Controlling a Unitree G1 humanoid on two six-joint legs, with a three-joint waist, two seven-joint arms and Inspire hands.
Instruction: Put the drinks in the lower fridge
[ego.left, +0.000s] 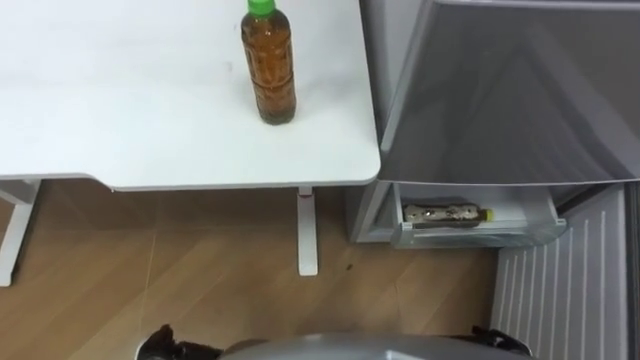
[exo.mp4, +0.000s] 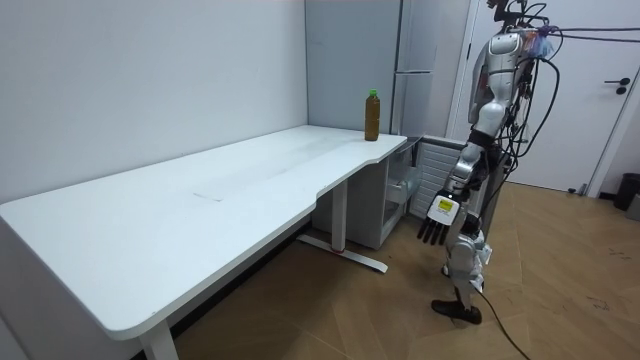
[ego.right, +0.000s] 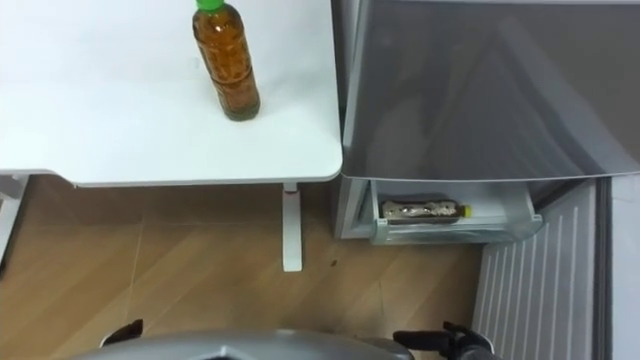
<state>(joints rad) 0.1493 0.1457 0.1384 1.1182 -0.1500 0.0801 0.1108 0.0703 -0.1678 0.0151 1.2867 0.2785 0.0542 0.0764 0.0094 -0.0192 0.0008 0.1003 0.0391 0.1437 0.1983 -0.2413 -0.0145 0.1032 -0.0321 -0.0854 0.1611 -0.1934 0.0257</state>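
From the left eye view: looks down on a white table (ego.left: 120, 120) with a tea bottle (ego.left: 268, 65) upright near its right edge. Green cap, brown drink inside, nothing touching it. Finds the grey fridge (ego.left: 500, 90) just right of the table. Under its big grey front, a lower drawer (ego.left: 520, 232) pulled open toward the near side. Inside, a second bottle (ego.left: 447, 212) flat on its side, lengthwise left to right. Nearer and further right, a ribbed white door panel (ego.left: 570, 280) standing open.

From the right eye view: repeats that layout, tea bottle on the table, second bottle in the drawer. Makes out a dark form at the near right edge, possibly the right hand (ego.right: 450, 342); cannot tell its state.

From the room view: places the robot upright on the wood floor (exo.mp4: 350, 310) at the table's far end, facing table and fridge, apart from the tea bottle. Left hand (exo.mp4: 437, 225) hanging low on the side nearer the camera, relaxed and loosely spread, pointing down, holding nothing.
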